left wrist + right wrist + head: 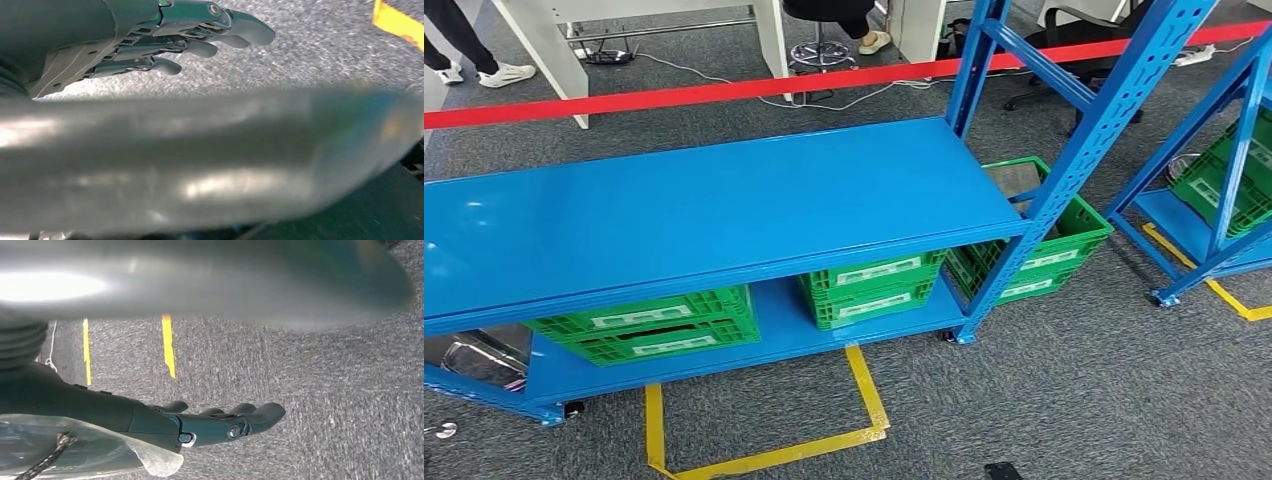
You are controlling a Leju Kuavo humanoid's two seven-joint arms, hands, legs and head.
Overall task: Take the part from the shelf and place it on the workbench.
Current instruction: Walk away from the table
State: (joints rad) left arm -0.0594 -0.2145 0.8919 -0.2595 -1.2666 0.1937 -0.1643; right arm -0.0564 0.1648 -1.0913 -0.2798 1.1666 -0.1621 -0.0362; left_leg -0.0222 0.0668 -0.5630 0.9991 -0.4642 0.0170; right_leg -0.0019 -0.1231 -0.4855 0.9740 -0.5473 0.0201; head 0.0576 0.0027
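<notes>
Your left hand (165, 42) hangs over grey carpet (310, 55) with its fingers (200, 48) stretched out and slightly apart, holding nothing. Your right hand (200, 422) is also extended above the carpet, its fingers nearly straight; a clear plastic bag (100, 452) lies against its underside, and you cannot tell whether it is gripped. Ahead stands the blue shelf (714, 215), its top board bare. Green crates (654, 325) with white labels, too small to read, sit on the lower level. Red tape (724, 92) crosses behind; yellow floor tape (774, 455) marks the carpet in front.
</notes>
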